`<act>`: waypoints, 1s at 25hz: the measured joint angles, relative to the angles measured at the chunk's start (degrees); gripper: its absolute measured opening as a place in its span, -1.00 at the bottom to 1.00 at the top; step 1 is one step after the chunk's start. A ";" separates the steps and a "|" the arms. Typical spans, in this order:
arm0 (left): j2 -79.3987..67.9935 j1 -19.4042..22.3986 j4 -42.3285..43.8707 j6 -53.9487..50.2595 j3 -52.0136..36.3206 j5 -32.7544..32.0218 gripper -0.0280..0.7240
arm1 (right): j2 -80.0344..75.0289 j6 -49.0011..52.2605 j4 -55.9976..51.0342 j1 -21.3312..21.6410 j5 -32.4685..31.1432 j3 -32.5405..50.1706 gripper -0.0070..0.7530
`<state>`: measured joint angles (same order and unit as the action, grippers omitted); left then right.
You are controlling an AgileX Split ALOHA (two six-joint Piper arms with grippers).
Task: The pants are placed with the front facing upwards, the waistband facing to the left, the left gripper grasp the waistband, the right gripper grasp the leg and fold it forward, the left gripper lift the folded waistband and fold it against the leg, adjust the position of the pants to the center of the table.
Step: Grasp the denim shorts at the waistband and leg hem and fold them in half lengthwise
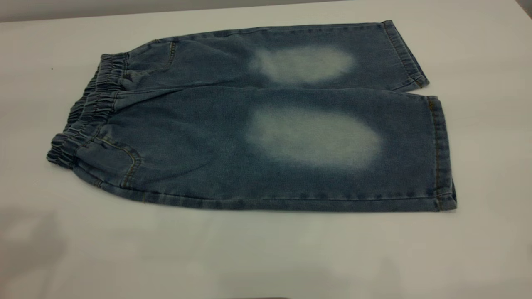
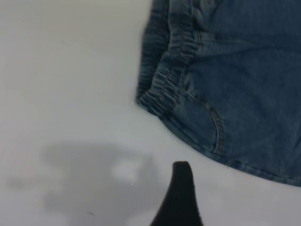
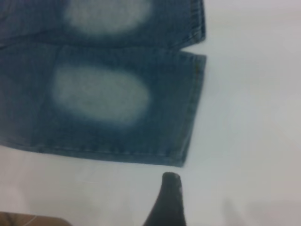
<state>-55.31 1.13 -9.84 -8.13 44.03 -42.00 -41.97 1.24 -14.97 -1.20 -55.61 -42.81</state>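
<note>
The pants [image 1: 249,124] lie flat on the white table [image 1: 266,257], front up, a pale oval on each leg. The gathered waistband [image 1: 87,112] points left and the leg hems [image 1: 436,149] point right. No gripper shows in the exterior view. In the left wrist view my left gripper [image 2: 233,188] hovers open over bare table, one dark finger [image 2: 181,193] showing, a short way off the near corner of the waistband [image 2: 171,70]. In the right wrist view my right gripper [image 3: 212,190] is open; its visible finger [image 3: 170,200] sits just off the near leg's hem corner [image 3: 181,160].
Bare tabletop surrounds the pants on all sides, widest along the front [image 1: 124,249]. The table's far edge [image 1: 124,14] runs close behind the far leg. A small brown patch [image 3: 28,220] shows beyond the table in the right wrist view.
</note>
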 joint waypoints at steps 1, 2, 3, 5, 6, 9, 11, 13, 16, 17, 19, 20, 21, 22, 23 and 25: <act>-2.77 0.00 -0.81 0.35 0.26 0.47 0.59 | -1.12 -0.85 -0.80 0.00 0.48 0.00 0.55; -5.50 0.00 -1.47 0.86 0.41 1.00 0.59 | -2.33 -2.10 -1.69 0.00 0.90 0.00 0.55; -8.16 0.00 -1.81 1.47 0.46 1.65 0.59 | -3.41 -3.38 -2.77 0.00 1.03 0.00 0.55; -12.81 0.00 -2.00 1.92 0.46 2.89 0.59 | -4.89 -5.51 -4.85 0.00 1.30 0.00 0.55; -15.21 0.00 -2.00 2.07 0.46 3.96 0.59 | -5.44 -6.74 -6.05 0.00 1.57 0.00 0.55; -21.21 0.00 -2.00 2.67 0.51 8.96 0.59 | -6.25 -10.45 -9.22 0.00 2.37 0.00 0.55; -24.58 0.31 -2.06 2.71 0.88 11.74 0.59 | -6.31 -12.53 -10.77 0.00 2.51 0.00 0.55; -28.28 1.36 -2.16 2.74 2.22 12.26 0.59 | -6.31 -13.65 -11.51 0.00 2.51 0.00 0.55; -33.38 3.25 -2.16 2.74 4.98 11.54 0.59 | -6.31 -14.15 -11.66 0.00 2.51 0.00 0.55; -35.07 3.65 -2.16 2.78 5.98 11.11 0.59 | -6.31 -14.15 -11.66 0.00 2.51 0.00 0.55; -37.93 4.14 -2.16 2.78 7.47 10.88 0.59 | -6.31 -14.15 -11.66 0.00 2.51 0.00 0.55; -39.37 4.18 -2.10 2.98 8.09 10.88 0.59 | -6.31 -14.21 -11.66 0.00 2.46 0.00 0.55; -40.60 4.18 -2.10 3.39 8.55 10.94 0.59 | -6.31 -14.28 -11.66 0.00 2.46 0.00 0.55; -42.05 4.18 -2.10 3.98 8.99 11.09 0.59 | -6.31 -14.28 -11.66 0.00 2.46 0.00 0.55; -43.47 4.18 -2.10 4.32 9.25 11.38 0.59 | -6.31 -14.28 -11.66 0.00 2.46 0.00 0.55; -46.00 4.18 -2.10 4.51 9.54 11.88 0.59 | -6.31 -14.28 -11.66 0.00 2.46 0.00 0.55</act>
<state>-101.31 5.31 -11.94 -3.62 53.58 -30.13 -48.29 -13.04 -26.63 -1.20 -53.15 -42.81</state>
